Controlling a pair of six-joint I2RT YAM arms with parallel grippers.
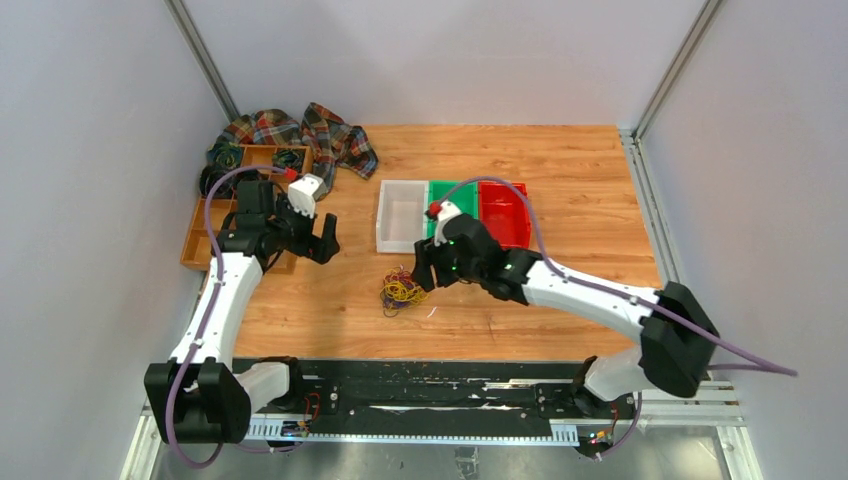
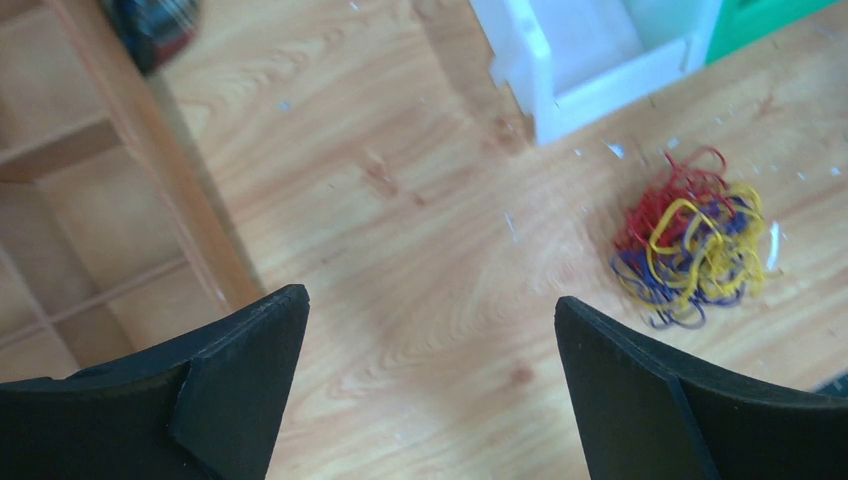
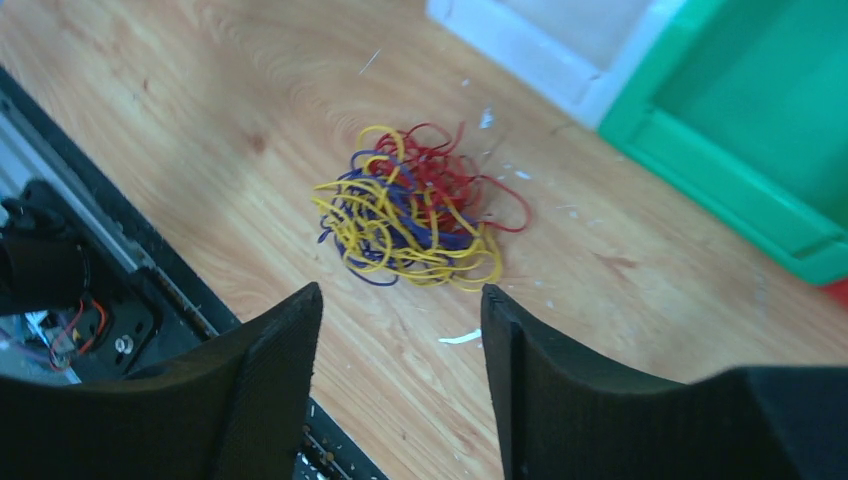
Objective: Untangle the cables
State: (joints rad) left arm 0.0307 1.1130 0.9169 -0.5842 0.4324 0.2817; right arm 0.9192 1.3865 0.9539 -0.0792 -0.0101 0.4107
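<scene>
Cables (image 3: 415, 220) lie knotted near the worktop's (image 1: 580, 160) near edge (untouched). Right gripper (image 3: 400, 292) hovers close by, partly open, empty, presumably to pluck; left gripper (image 2: 430, 296) wide open, empty, in reserve.

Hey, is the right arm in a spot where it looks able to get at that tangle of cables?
Probably yes. The right hand hangs just short of the cable tangle, jaws apart, with only bare table between them.

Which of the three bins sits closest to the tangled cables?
The white bin, leftmost in the row, sits closest to the cables; the green bin and the red bin lie further right.
</scene>
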